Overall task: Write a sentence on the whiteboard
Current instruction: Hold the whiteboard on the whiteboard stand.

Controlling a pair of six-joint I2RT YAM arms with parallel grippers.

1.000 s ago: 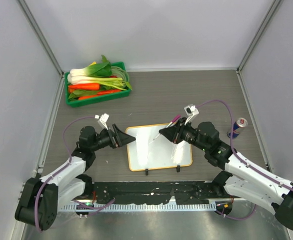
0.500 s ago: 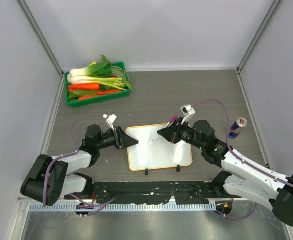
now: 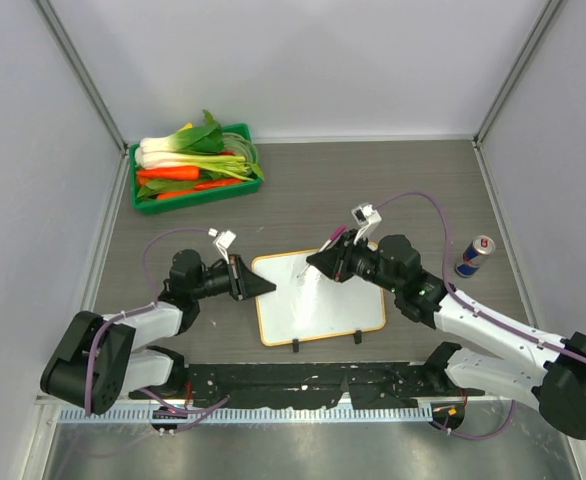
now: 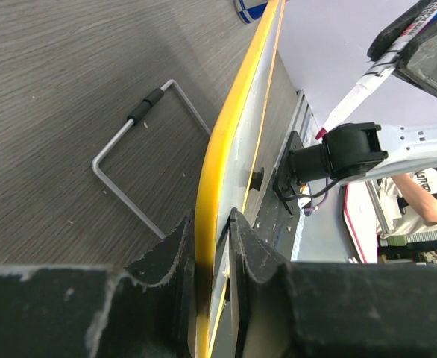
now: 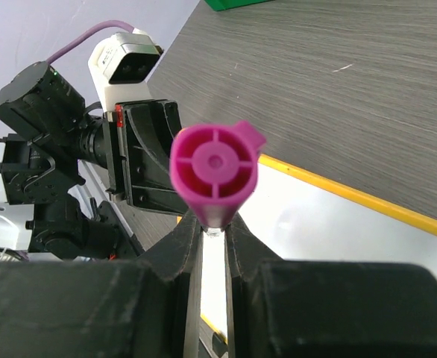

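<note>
Left claw (image 4: 211, 224) pinches the whiteboard (image 3: 323, 310) by its frame, apparently firmly; right claw (image 5: 212, 224) grips a pink marker (image 5: 215, 164). A loose pinch would let the whiteboard skid under strokes.

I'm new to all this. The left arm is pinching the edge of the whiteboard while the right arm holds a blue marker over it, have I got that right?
Almost. The marker is pink-magenta, not blue, as the right wrist view shows plainly. The rest stands: the left gripper pinches the edge of the whiteboard, and the right gripper holds the marker over it.
</note>
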